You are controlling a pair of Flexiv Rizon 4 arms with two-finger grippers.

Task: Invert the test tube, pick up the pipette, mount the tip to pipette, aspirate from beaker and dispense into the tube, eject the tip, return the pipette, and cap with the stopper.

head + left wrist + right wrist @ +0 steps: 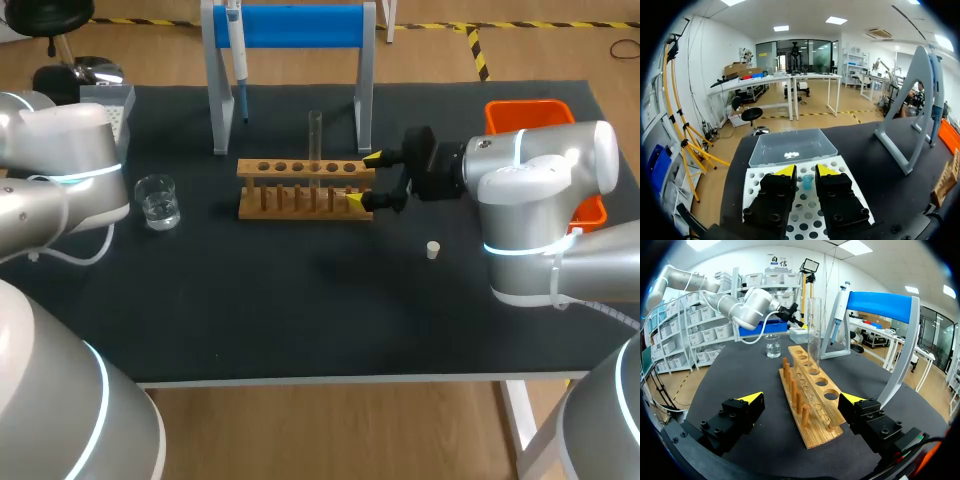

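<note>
A glass test tube (315, 140) stands upright in a wooden rack (290, 175) at mid-table. Its long axis is vertical and what looks like its open mouth points up; seated in a hole, it can probably take liquid without being held. At the rack's three o'clock end sits the right gripper (364, 180), fingers spread wide to either side of the rack and touching nothing, seemingly lined up along the row toward the tube. A small white stopper (433, 250) lies loose on the table (300, 320) at the rack's four o'clock, handy for capping. A beaker (158, 202) of clear liquid sits at nine o'clock. The pipette (238, 55) hangs tip-down on a blue-barred stand (300, 25) at eleven o'clock. At ten o'clock the left gripper (806, 172), fingers narrowly parted and empty, hovers over a white tip tray (755, 180) holding one blue tip (807, 181).
</note>
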